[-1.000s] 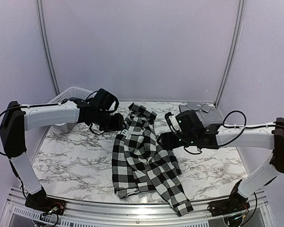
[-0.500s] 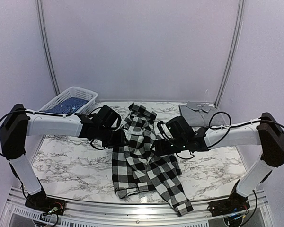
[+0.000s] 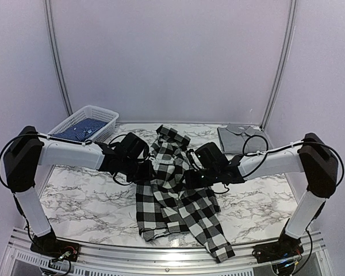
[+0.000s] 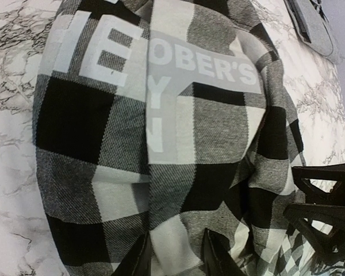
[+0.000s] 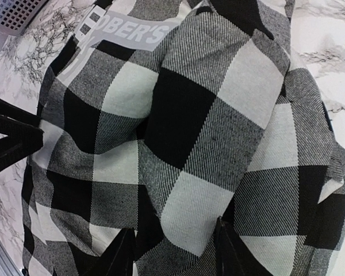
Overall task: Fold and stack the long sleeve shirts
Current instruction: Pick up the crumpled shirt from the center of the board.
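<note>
One black-and-white check long sleeve shirt (image 3: 173, 192) lies crumpled down the middle of the marble table, collar at the far end and one sleeve reaching the near edge. Its band of white block letters shows in the left wrist view (image 4: 218, 66) and the right wrist view (image 5: 132, 31). My left gripper (image 3: 146, 171) is at the shirt's left edge, open, with the fingertips down on the cloth (image 4: 175, 247). My right gripper (image 3: 190, 177) is at the shirt's right side, open, with a fold of cloth lying between its fingers (image 5: 175, 241).
A white basket (image 3: 106, 113) holding blue cloth (image 3: 83, 127) stands at the back left. A folded grey shirt (image 3: 241, 137) lies at the back right and also shows in the left wrist view (image 4: 316, 29). The table's near edge is a metal rail (image 3: 161, 259).
Both arms have swung inward and down from the back of the table onto the middle of the shirt, one on each side. The shirt has hardly moved.
</note>
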`<state>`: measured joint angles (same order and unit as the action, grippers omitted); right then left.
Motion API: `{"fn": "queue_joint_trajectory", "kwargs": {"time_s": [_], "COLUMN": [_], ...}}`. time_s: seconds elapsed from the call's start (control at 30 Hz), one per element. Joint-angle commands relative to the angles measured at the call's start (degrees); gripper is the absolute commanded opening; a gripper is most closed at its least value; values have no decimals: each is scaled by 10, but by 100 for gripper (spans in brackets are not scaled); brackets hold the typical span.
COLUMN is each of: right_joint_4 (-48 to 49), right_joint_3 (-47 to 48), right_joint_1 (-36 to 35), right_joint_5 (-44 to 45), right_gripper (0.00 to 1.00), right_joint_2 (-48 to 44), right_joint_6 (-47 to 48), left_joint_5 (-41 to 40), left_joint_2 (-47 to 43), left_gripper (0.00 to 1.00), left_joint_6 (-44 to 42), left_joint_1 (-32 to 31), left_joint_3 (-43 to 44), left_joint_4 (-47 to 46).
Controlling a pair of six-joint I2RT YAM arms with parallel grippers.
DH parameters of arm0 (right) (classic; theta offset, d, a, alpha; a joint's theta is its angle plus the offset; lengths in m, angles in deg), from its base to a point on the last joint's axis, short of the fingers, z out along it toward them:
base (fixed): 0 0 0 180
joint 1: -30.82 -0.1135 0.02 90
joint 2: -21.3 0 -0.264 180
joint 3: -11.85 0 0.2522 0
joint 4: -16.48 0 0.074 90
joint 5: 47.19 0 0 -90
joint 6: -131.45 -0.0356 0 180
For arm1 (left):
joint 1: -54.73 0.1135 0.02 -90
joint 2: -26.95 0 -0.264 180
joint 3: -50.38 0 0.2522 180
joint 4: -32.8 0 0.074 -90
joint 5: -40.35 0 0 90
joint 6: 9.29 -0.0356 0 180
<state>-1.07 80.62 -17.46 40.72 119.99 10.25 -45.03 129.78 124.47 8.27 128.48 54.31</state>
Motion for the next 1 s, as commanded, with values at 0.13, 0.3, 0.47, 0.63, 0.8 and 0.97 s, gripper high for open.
{"fn": "queue_joint_trajectory", "kwargs": {"time_s": [0.13, 0.3, 0.47, 0.63, 0.8, 0.97], "right_joint_4": [4, 0, -5, -13, -20, -50], "right_joint_3": [26, 30, 33, 36, 36, 44], "right_joint_1": [-2, -2, -1, 1, 9, 32], "right_joint_5": [16, 18, 43, 55, 66, 95], "right_gripper": [38, 33, 25, 9, 0, 0], "right_joint_2": [8, 13, 16, 14, -1, -20], "right_joint_6": [-17, -22, -24, -26, -23, -2], "left_joint_5": [-34, -23, -23, -31, -75, -114], "left_joint_2": [-3, 5, 2, -4, -36, -85], "left_gripper": [36, 29, 9, 0, 0, 0], "left_joint_6": [22, 21, 23, 24, 17, 2], "left_joint_1": [-1, -5, -5, -5, -2, 28], "left_joint_3": [-27, -20, -12, -9, -19, -23], "left_joint_4": [-9, -26, -34, -35, -34, -5]}}
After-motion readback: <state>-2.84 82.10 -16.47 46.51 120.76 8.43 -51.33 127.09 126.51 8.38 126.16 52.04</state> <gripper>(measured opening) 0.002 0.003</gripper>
